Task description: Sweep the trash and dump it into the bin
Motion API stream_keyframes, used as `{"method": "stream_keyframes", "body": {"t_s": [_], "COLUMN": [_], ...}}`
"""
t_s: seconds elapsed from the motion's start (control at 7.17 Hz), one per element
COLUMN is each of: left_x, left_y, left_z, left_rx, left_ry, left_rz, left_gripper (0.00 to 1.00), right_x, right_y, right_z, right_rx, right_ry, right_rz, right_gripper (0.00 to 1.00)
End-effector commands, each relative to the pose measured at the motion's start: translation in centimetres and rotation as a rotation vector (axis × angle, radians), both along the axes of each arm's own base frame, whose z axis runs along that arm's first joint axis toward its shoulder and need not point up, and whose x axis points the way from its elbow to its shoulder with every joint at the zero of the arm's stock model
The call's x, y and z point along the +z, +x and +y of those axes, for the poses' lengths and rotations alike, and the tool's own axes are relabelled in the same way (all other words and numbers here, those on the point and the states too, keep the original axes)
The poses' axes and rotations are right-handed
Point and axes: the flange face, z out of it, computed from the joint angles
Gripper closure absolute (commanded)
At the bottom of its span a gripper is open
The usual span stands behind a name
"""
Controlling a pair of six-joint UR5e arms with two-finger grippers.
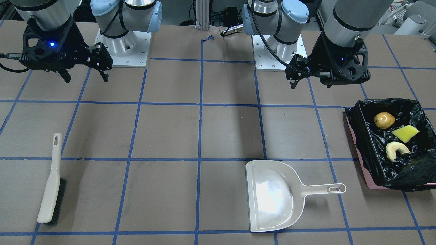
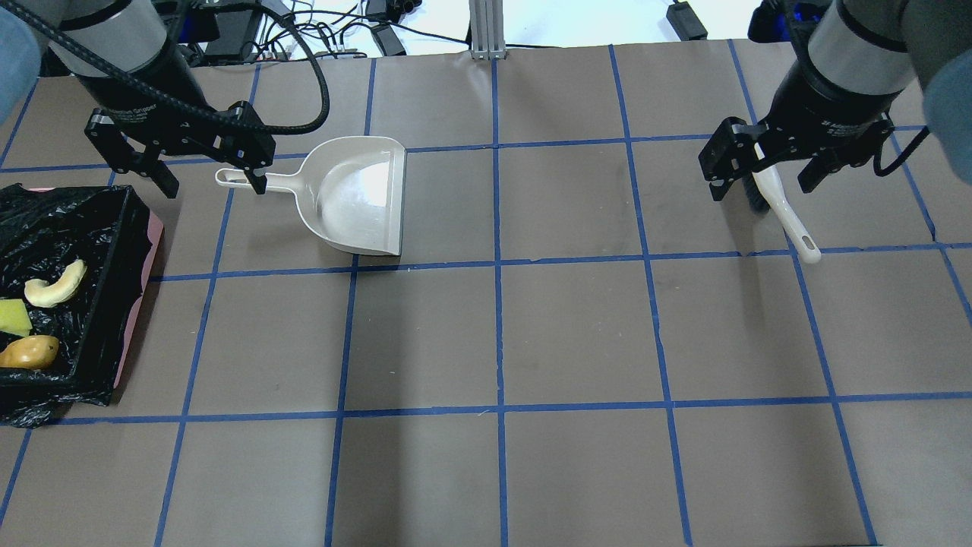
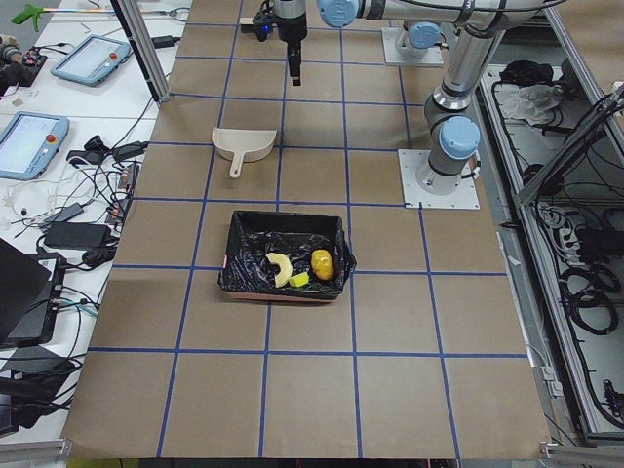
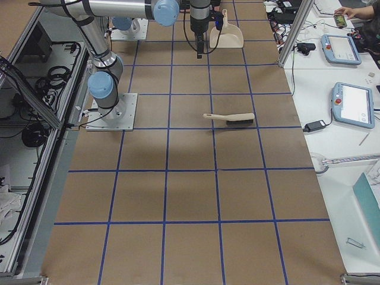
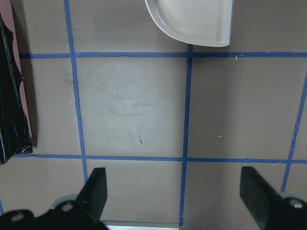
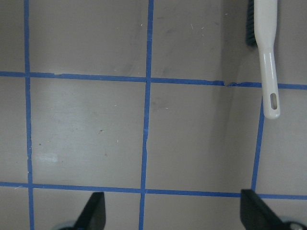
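The gridded surface (image 1: 170, 136) carried the bin (image 1: 361, 129) at my left end, with the dustpan (image 1: 269, 197) and the brush (image 1: 51, 190) lying flat, well apart. My left pincer (image 1: 311, 84) and right pincer (image 1: 86, 79) hung spread above it. The potato (image 1: 384, 120), wedge (image 1: 405, 133) and croissant (image 1: 395, 149) lay inside the bin.

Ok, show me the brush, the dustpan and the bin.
brush (image 1: 51, 177): front-facing view, on its pale handle.
dustpan (image 1: 270, 195): front-facing view, on the bare scoop.
bin (image 1: 366, 143): front-facing view, on its black-lined side wall.
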Motion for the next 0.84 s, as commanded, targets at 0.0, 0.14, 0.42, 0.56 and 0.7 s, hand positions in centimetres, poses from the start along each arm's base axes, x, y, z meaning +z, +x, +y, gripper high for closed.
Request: {"method": "stream_keyframes", "body": {"t_s": [0.0,0.14,0.42,0.56,0.7], "left_x": [-0.5,-0.6,-1.3,-1.6,-1.7], "left_y": [-0.6,-0.9,-1.0,-1.4,-1.4], "left_z": [-0.1,-0.1,-0.5,-0.7,-0.8], "left_rx": [0.022,0.014,-0.005,0.006,0.013], "left_ry": [0.009,0.012,0.021,0.022,0.022], "left_rz": [0.001,0.001,0.008,0.049,0.052], "left_gripper": [0.00,0.00,0.00,0.00,0.00], "right_x": [0.1,0.4,0.7,0.7,0.7], "right_y": [0.2,0.1,0.0,0.0,0.1], "right_z": [0.1,0.4,0.5,0.5,0.4], "right_rx": [0.003,0.002,0.007,0.007,0.004], "right_ry": [0.000,-0.004,-0.003,-0.002,-0.007], "right_rz": [-0.010,0.001,0.007,0.007,0.003], "right_gripper": [0.00,0.00,0.00,0.00,0.00]}}
